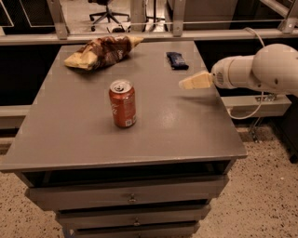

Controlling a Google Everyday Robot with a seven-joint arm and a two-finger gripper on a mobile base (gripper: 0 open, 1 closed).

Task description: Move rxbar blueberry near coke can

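Grey cabinet top (70,135): upright red-orange coke can (123,103) centre, flat navy rxbar blueberry (177,60) far back. Cream gripper (184,83) hovers right of both; its opening cannot be told.

Grey table (70,135) with 3 drawers (93,197); speckled floor (270,195); office chair (106,10) behind (beyond metal railing (223,33)); dim light.

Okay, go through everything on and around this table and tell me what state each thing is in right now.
coke can: upright, mid-table, nothing touching it.
rxbar blueberry: lying flat near the far right corner, not held.
snack bag: crumpled, lying on its side at the far left.
gripper: in the air over the table's right side, apart from the bar.
drawers: pushed in.
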